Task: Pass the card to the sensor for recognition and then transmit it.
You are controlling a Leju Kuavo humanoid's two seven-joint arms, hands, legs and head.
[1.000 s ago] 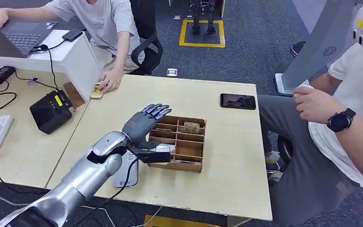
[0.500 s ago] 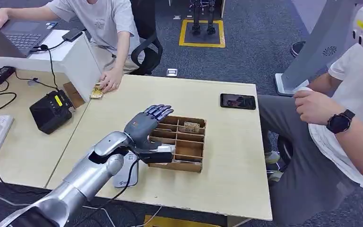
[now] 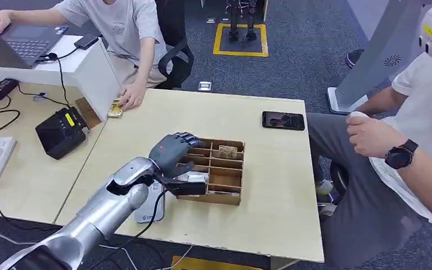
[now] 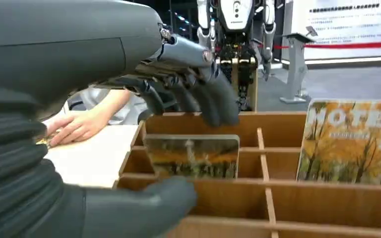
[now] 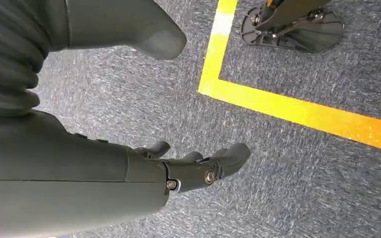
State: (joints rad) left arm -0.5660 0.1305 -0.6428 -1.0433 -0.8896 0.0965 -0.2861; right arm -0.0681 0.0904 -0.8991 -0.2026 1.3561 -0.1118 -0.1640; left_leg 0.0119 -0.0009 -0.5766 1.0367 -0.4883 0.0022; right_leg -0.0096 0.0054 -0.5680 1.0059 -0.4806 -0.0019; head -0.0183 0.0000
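Note:
A wooden divider box (image 3: 225, 194) stands mid-table. A card with an autumn picture (image 4: 192, 156) stands upright in one of its left compartments (image 3: 194, 178). My left hand (image 3: 171, 153) is over that compartment, its fingers (image 4: 213, 101) curled down behind the card and its thumb (image 4: 144, 201) in front of it, with a gap on each side. A second card marked MOTEL (image 4: 349, 141) leans in a farther compartment (image 3: 228, 151). The grey-white sensor pad (image 3: 149, 209) lies on the table under my left forearm. My right hand (image 5: 198, 166) hangs over the carpet, holding nothing.
A black phone (image 3: 283, 120) lies at the table's far right. One seated person's hand (image 3: 371, 135) hovers at the right; another person's hand (image 3: 130, 98) rests on cards at the far left corner. A black device (image 3: 62, 132) sits on the neighbouring desk.
My left hand's fingers, stretched flat over the box before, have curled down around the card in the left compartment. The person at the right has moved their hand slightly towards my side.

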